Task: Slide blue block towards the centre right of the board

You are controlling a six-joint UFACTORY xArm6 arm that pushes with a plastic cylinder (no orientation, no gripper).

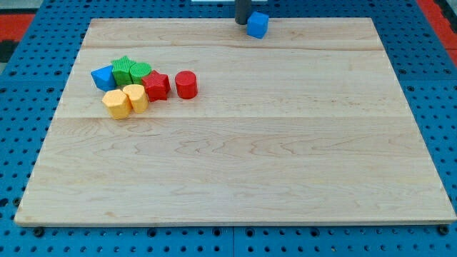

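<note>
A blue cube (258,25) sits near the board's top edge, a little right of its middle. My tip (243,22) stands just left of this cube, touching or nearly touching its left side. A second blue block (103,77), wedge-like, lies at the left end of a cluster in the board's upper left.
The cluster holds a green star-like block (123,69), a green cylinder (140,72), a red star-like block (156,86), a red cylinder (186,84) and two yellow blocks (116,104) (136,97). The wooden board (235,164) lies on a blue pegboard surface (28,43).
</note>
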